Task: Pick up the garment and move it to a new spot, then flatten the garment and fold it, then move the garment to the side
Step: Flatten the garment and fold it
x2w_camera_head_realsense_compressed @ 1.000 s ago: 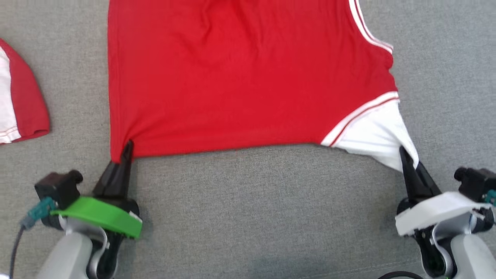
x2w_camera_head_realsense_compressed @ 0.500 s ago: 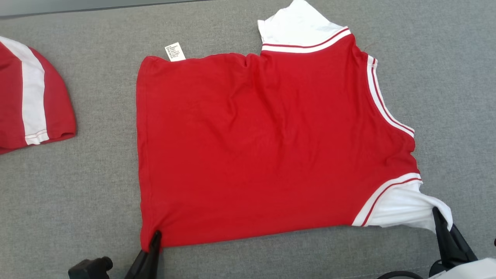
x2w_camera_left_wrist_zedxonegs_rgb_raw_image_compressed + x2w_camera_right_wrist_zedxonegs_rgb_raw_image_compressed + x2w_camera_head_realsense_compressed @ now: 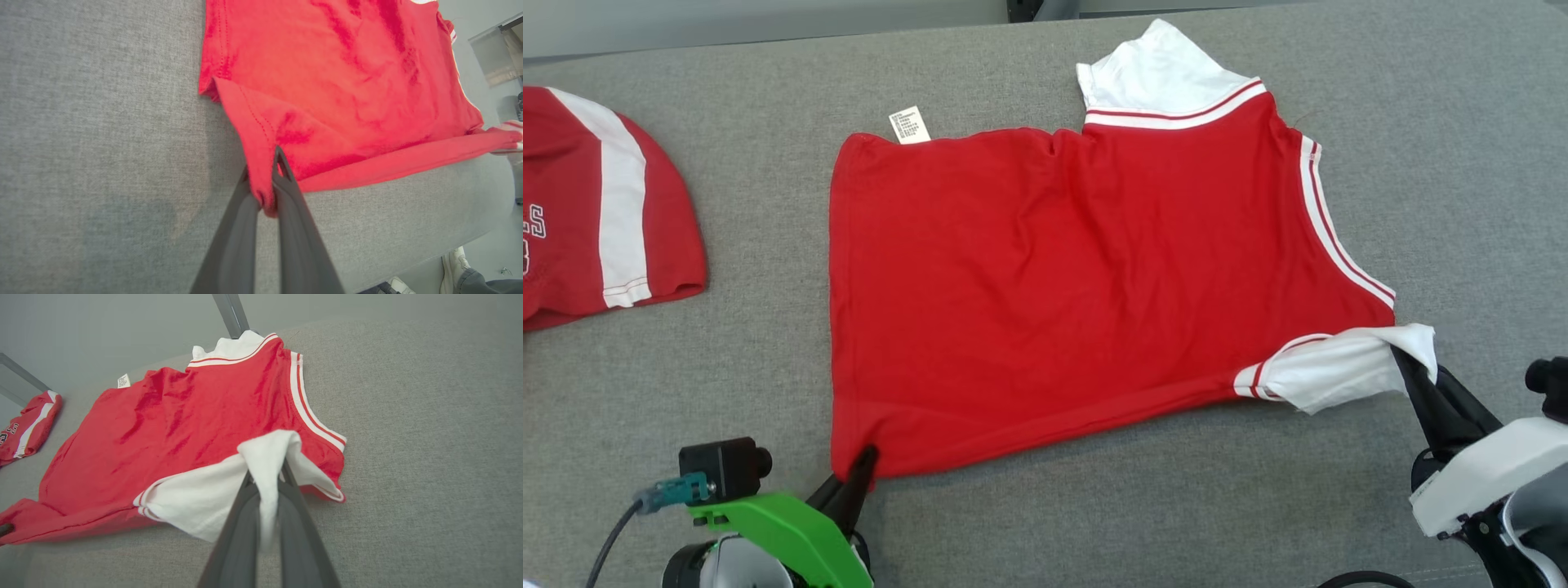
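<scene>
Red garment (image 3: 1054, 278) with white sleeves and striped trim, lying spread across the middle of the grey fabric tabletop (image 3: 1094, 506), as seen from the head view. A white care label (image 3: 909, 125) projects from its far-left corner.

The left jaws are closed tightly on the near-left hem corner. The red cloth is pinched between the two dark fingers (image 3: 233, 249), and the hem beside them is lifted and turned over.

The right jaws are likewise closed on the near white sleeve (image 3: 1331, 371). Its cloth is bunched between the fingers (image 3: 241, 539) and raised slightly off the tabletop, while the rest of the garment lies flat with shallow wrinkles.

A second red-and-white garment (image 3: 596, 220) lies well apart at the tabletop's left edge.
</scene>
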{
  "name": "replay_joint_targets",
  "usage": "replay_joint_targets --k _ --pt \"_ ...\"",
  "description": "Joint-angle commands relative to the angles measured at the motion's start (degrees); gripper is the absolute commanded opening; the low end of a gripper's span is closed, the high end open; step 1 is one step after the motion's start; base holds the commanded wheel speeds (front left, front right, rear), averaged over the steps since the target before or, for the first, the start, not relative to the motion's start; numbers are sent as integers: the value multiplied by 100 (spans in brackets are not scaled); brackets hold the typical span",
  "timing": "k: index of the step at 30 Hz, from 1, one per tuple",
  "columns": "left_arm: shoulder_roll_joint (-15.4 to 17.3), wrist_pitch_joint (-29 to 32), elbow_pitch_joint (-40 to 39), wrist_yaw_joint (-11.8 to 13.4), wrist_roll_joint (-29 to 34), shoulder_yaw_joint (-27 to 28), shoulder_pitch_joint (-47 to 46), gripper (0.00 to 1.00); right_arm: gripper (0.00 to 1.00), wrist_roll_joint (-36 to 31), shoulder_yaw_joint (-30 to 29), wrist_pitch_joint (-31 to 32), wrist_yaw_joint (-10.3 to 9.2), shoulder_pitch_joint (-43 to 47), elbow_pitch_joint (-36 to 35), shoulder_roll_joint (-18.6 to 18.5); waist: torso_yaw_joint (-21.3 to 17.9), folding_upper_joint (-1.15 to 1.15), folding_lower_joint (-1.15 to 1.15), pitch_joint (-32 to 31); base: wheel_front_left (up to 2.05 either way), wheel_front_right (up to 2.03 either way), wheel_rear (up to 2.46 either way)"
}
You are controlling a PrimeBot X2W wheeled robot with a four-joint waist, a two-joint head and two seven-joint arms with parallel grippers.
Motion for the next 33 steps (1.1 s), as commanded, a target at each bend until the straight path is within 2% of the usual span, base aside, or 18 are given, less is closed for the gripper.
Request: replay_joint_targets --k 1,7,12,17,21,25,30,33 --pt "18 203 -116 125 -135 18 -131 0 0 -39 42 168 -8 -113 92 -109 19 0 1 -23 0 0 0" --pt "126 914 -568 481 -313 -61 -150 0 0 -23 100 504 -8 -168 238 -330 109 0 1 -67 0 0 0" --pt "179 1110 -867 633 -405 -106 118 0 0 46 97 607 -8 -30 130 -387 156 0 1 -38 0 0 0" --pt "390 1422 -987 731 -379 -120 19 0 0 106 197 1017 -8 -125 4 -639 273 0 1 148 0 0 0" --pt "581 1860 -973 781 -446 -102 -366 0 0 176 508 1678 -8 -530 -66 -1018 292 0 1 364 0 0 0" --pt "667 2583 -944 958 -786 -32 -904 0 0 387 874 2539 -8 -1088 -157 -1484 273 0 1 605 0 0 0" --pt "701 3592 -964 1438 -1156 -63 -1594 0 0 934 1431 3754 -8 -1944 -139 -1998 187 0 1 834 0 0 0" --pt "719 4214 -1110 1890 -1287 -146 -1897 0 0 1273 1538 4479 -8 -2401 -123 -2247 159 0 1 868 0 0 0"
